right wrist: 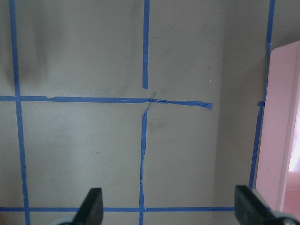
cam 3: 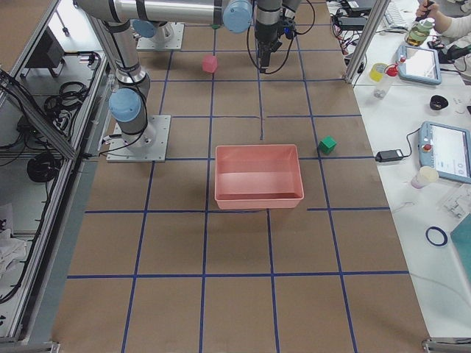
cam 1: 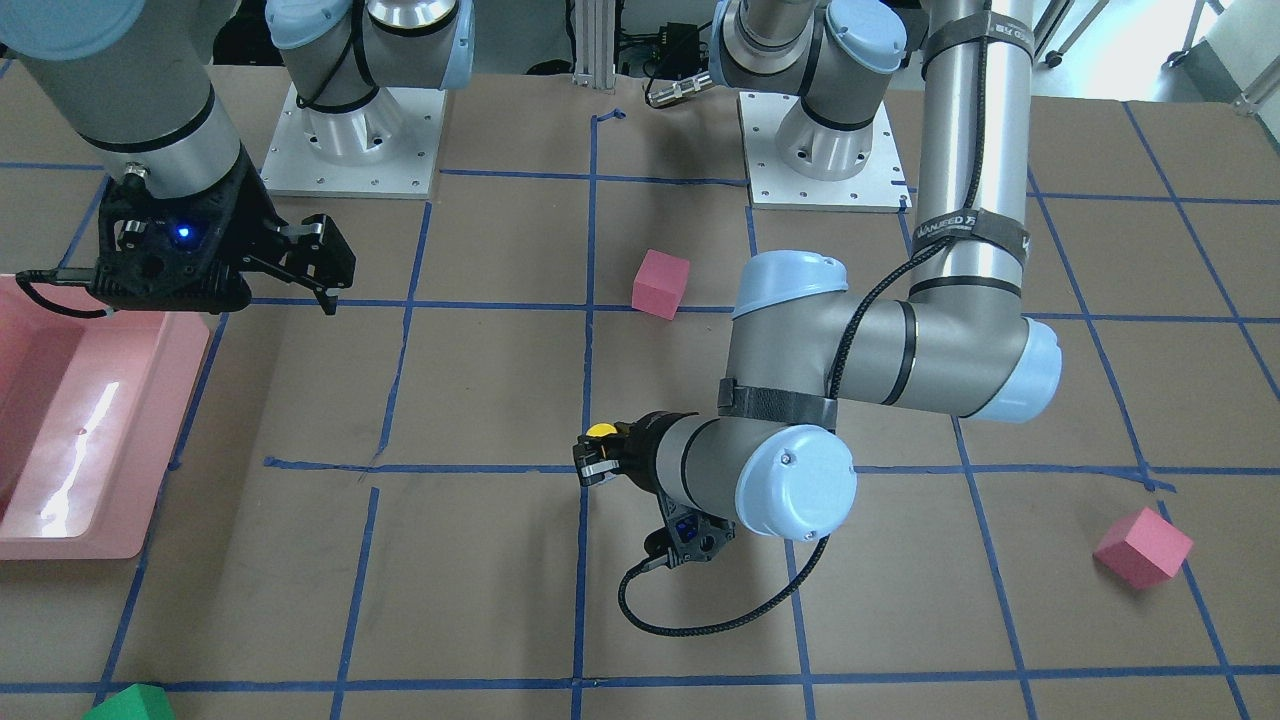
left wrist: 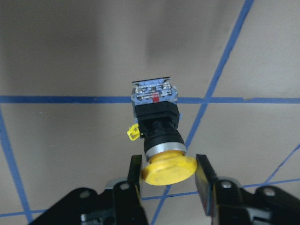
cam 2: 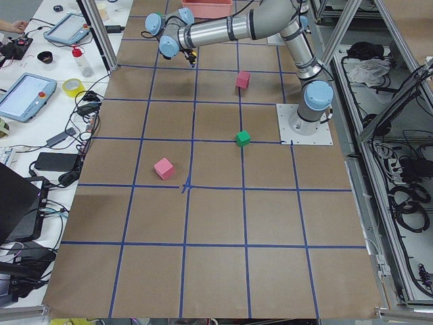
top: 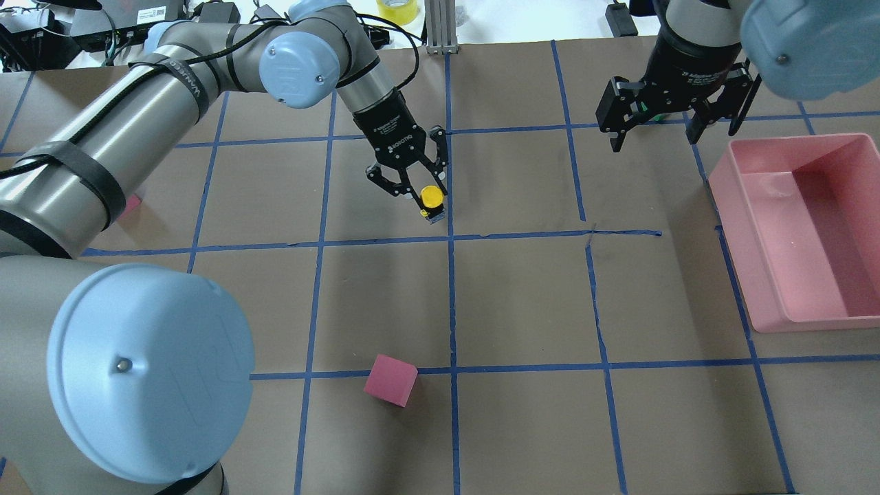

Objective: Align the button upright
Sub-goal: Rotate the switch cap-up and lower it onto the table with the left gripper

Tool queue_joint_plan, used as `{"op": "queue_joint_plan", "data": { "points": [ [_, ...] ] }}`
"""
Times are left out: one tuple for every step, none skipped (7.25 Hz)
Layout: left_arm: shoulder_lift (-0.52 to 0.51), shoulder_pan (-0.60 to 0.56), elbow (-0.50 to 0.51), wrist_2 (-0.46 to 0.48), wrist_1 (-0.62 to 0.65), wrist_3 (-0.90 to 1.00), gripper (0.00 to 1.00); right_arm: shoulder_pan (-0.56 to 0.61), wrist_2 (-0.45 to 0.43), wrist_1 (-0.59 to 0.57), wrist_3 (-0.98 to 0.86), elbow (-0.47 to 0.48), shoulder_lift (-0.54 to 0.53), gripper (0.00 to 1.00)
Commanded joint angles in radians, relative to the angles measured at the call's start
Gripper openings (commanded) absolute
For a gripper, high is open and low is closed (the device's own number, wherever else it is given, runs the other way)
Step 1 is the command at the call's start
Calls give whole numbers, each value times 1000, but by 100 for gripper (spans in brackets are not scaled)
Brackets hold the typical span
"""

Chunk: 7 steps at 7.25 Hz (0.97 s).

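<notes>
The button (top: 432, 199) has a round yellow cap, a black neck and a grey and black base. My left gripper (top: 430, 196) is shut on its yellow cap near the middle of the table. In the left wrist view the button (left wrist: 157, 112) sticks out from between the fingertips (left wrist: 202, 176), base pointing away from the camera, over a crossing of blue tape lines. In the front-facing view the yellow cap (cam 1: 601, 431) shows at the tip of the left gripper (cam 1: 595, 455). My right gripper (top: 653, 134) is open and empty, held above the table near the pink bin.
A pink bin (top: 742, 240) stands at the right of the overhead view. A pink cube (top: 390, 380) lies near the robot's side. Another pink cube (cam 1: 1142, 546) and a green cube (cam 1: 130, 703) lie toward the operators' side. Blue tape grids the brown table.
</notes>
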Motion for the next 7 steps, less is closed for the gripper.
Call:
{"op": "queue_joint_plan", "data": {
  "points": [
    [-19, -15, -3, -28, 33, -88, 5, 0, 1, -1, 0, 0, 0, 100],
    [-22, -15, -15, -29, 45, -88, 5, 0, 1, -2, 0, 0, 0, 100],
    [-28, -15, -40, -25, 69, -79, 5, 0, 1, -2, 0, 0, 0, 100],
    [-28, -15, -55, -23, 85, -70, 5, 1, 3, -2, 0, 0, 0, 100],
    [-28, -15, -62, -23, 88, -63, 5, 0, 3, -2, 0, 0, 0, 100],
    [-28, -15, -68, -26, 89, -62, 6, 1, 4, -2, 0, 0, 0, 100],
    [-28, -15, -80, -26, 98, -53, 9, 1, 6, -2, 0, 0, 0, 100]
  ]
}}
